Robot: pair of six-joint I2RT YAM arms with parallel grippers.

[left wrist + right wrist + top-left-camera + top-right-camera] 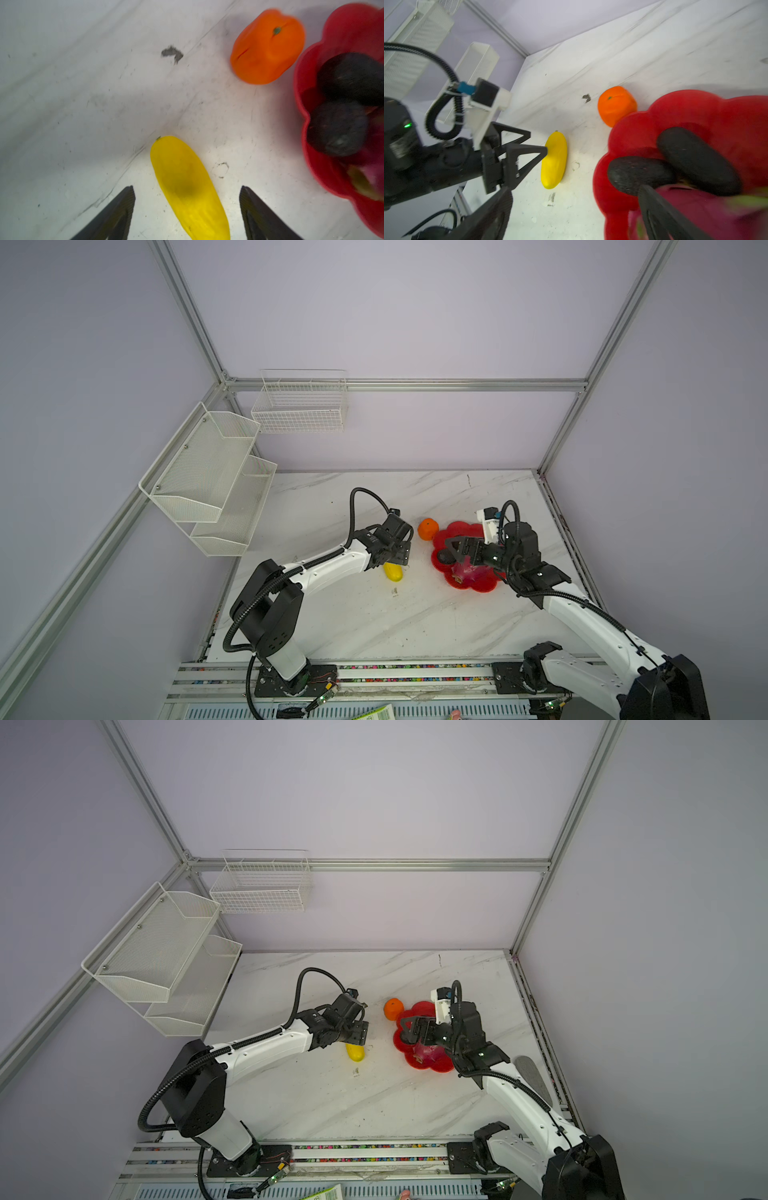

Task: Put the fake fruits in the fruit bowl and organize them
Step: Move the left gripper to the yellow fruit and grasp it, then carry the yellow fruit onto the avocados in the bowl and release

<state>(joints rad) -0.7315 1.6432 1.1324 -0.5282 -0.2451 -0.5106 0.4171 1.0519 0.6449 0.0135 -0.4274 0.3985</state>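
Two dark ovals (351,79) (336,128), one orange (268,47), one yellow fruit (187,187), one dragon fruit (695,212), one red bowl (695,108).

A robotics lab cell: aluminium frame (407,384), plain lilac wall panels (415,310), marble-look tabletop (365,614).

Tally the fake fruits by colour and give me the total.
Yellow oblong plastic fruit: 1
Round orange plastic fruit: 1
Blackish plastic ovals: 2
Pink-magenta scaly dragon fruit: 1
Total: 5
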